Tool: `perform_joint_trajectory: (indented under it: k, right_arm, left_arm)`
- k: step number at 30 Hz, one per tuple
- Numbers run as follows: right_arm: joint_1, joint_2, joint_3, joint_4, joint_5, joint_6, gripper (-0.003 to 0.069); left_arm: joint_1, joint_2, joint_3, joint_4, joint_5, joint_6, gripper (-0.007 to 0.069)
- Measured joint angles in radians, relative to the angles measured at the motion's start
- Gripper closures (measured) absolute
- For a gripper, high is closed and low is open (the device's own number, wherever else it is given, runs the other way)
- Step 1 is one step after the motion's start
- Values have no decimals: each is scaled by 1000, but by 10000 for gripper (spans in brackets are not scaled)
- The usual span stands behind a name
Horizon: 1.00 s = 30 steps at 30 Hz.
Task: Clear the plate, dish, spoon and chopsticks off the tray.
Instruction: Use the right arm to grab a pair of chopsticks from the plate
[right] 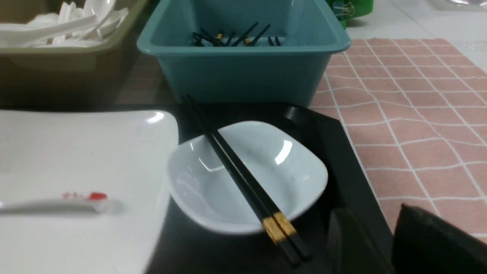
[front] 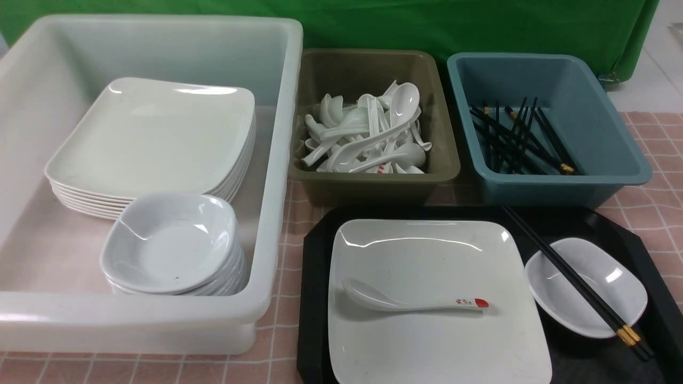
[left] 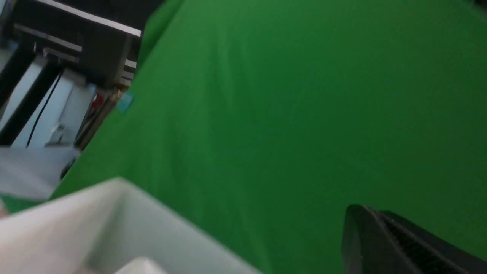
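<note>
Your chopsticks (front: 573, 279) lay diagonally across the dish (front: 565, 314), gold ends near-right. The spoon (front: 384, 302) handle pointed right. The left gripper (left: 365, 215) was clenched; the right gripper (right: 369, 213) was parted and empty.

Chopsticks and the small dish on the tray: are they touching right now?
Touching. The right wrist view shows the chopsticks lying straight across the dish, resting on its rim at both crossings, with no gap visible.
</note>
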Motion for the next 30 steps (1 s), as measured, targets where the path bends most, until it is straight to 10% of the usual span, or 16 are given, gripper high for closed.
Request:
perform_joint_trajectory:
  k: [9,17,23,30]
  right_arm:
    - [0,0,4,160,-261,433,417]
    - [5,0,1,142,-369,488,435]
    - [119,164,-274,17,79,347,624]
    - [291,640,-624,-8,580,133,629]
  left_arm:
    - [0,136,-448,316,532,-289,603]
    - [0,507,-816,138,1229,141,603]
    - [0,821,-857,-25,1407,431,603]
    - [-50,1021,-888,-151,1400,588,615]
